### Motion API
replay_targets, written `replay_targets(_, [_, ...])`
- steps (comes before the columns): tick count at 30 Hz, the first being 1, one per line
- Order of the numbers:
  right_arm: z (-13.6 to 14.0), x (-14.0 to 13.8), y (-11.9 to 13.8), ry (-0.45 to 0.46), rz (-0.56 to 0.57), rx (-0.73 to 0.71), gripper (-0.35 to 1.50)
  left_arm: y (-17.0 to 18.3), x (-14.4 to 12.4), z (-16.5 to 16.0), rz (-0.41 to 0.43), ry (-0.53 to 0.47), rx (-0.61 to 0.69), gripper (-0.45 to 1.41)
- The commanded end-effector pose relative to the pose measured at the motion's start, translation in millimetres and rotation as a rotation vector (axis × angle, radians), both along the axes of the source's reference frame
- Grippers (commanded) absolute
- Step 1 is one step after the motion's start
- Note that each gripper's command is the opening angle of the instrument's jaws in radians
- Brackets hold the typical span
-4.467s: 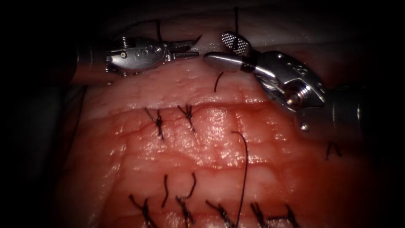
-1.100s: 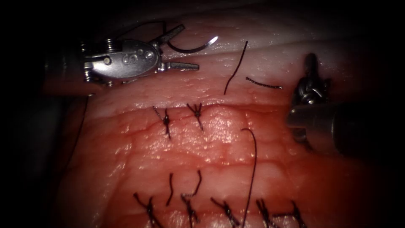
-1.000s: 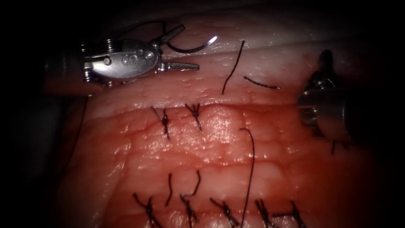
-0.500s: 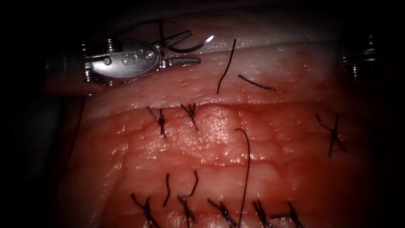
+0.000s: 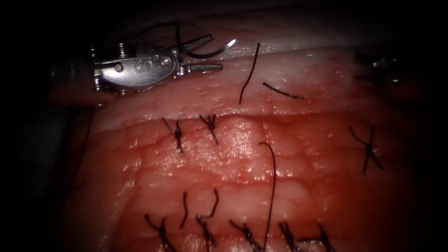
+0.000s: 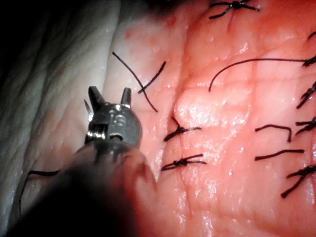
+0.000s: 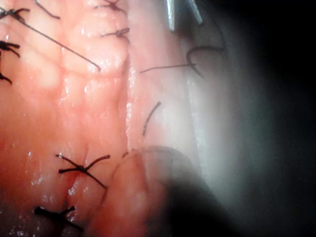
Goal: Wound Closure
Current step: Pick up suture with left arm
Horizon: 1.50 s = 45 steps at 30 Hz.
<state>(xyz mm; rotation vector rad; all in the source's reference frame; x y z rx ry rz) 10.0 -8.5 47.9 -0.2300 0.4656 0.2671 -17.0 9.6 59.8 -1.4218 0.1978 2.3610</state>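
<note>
My left hand stands open, holding nothing — the needle lies free between its jaws, out of the tissue. I can't tell my right hand's state. Risk, as I judge it: closing carelessly could nudge the needle away or snag the thread.

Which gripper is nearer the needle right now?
Left. The left gripper is right at the needle, which curves between its open jaws above the tissue. The right gripper sits far off at the right edge.
</note>
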Motion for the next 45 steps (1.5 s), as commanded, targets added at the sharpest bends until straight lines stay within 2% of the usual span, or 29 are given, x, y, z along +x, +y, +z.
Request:
replay_targets(1, [0.5,0.5,-0.4,0.048,0.012,-0.016,-0.02,0.2,-0.5,0.4,0.004,-0.008,-0.002,0.09])
replay_targets(6, [0.1,0.5,-0.7,0.329,-0.027,0.045,0.05,-0.3,-0.5,-0.2,0.018,-0.028,-0.003,0.09])
replay_targets(9, [0.1,0.5,-0.8,0.415,0.009,0.118,0.05,-0.9,-0.5,-0.8,0.023,-0.035,-0.004,0.09])
replay_targets(11, [0.2,0.6,-1.1,0.471,0.03,0.171,0.37,-1.4,-0.5,-1.3,0.042,-0.031,0.005,0.09])
replay_targets(14, [0.3,1.0,-1.6,0.544,0.05,0.241,0.49,-2.4,-0.8,-2.1,0.074,-0.018,0.022,0.1])
replay_targets(15, [0.4,1.3,-1.8,0.566,0.068,0.271,0.62,-2.6,-1.0,-2.3,0.085,-0.013,0.029,0.1])
replay_targets(16, [0.4,1.6,-2.2,0.591,0.086,0.305,0.64,-3.0,-1.1,-2.5,0.094,-0.008,0.034,0.1])
replay_targets(20, [0.8,2.7,-3.4,0.648,0.106,0.368,0.64,-4.6,-2.0,-3.6,0.168,0.02,0.025,0.1])
replay_targets(24, [1.0,3.8,-4.5,0.697,0.108,0.419,0.82,-6.1,-2.8,-4.6,0.253,0.041,-0.025,0.1])
replay_targets(28, [0.9,4.4,-5.4,0.698,0.094,0.408,1.14,-7.5,-3.6,-5.4,0.313,0.037,-0.096,0.1])
replay_targets(29, [0.9,4.5,-5.6,0.706,0.092,0.404,1.16,-7.9,-3.9,-5.6,0.327,0.032,-0.115,0.1])
replay_targets(32, [0.5,4.6,-6.2,0.726,0.109,0.411,1.16,-9.3,-4.6,-6.0,0.378,0.02,-0.178,0.1])
replay_targets(39, [-0.9,4.4,-7.1,0.777,0.127,0.402,1.02,-13.4,-6.5,-6.1,0.52,0.041,-0.269,0.12])
replay_targets(45, [-1.1,3.8,-7.2,0.789,0.155,0.411,1.07,-14.1,-8.0,-6.8,0.569,0.026,-0.342,0.1])
